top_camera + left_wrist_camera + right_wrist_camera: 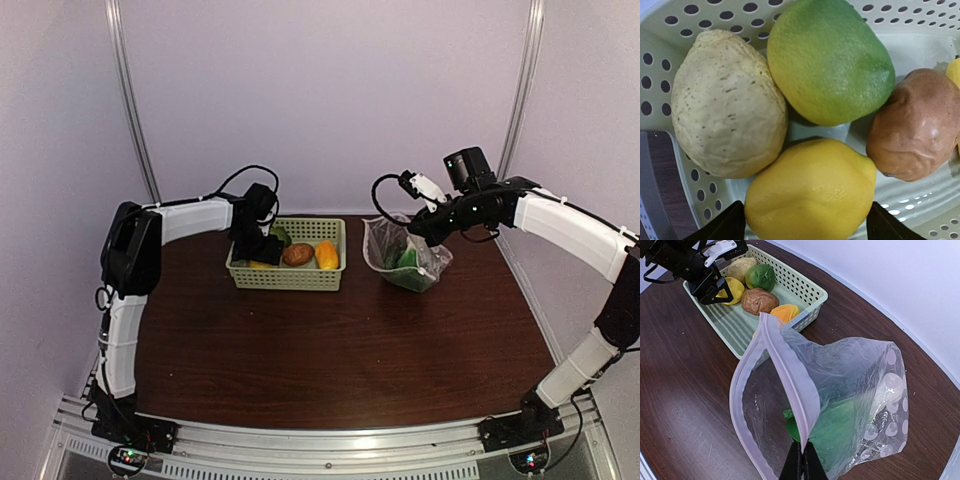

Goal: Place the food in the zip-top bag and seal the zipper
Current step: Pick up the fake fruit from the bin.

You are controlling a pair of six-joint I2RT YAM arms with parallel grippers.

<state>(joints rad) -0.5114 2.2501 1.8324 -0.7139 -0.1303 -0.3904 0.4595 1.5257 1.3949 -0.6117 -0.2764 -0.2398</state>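
1. The right gripper (802, 462) is pinched closed on the mouth edge of the zip-top bag (855, 390). It holds the bag open and upright on the tabletop (330, 350), just right of the pale green basket (805, 282).
2. The zipper (790, 375) shows as a pale strip looping round the mouth. Its near end is cut off at the bottom of the right wrist view, and no slider can be made out.
3. A green leafy piece (840, 425) lies inside the bag, blurred by crinkled plastic and partly hidden behind the strip.
4. The left gripper (807, 225) is down in the basket's left end, its jaws spread on either side of a yellow lemon (810, 195). Only the dark fingertips (732, 225) show, so I cannot tell whether they touch it.
5. Around the lemon sit a beige pitted piece (725, 105), a green citrus (830, 60) and a reddish-brown piece (917, 125).
6. An orange piece (785, 312) is half hidden behind the bag's rim.
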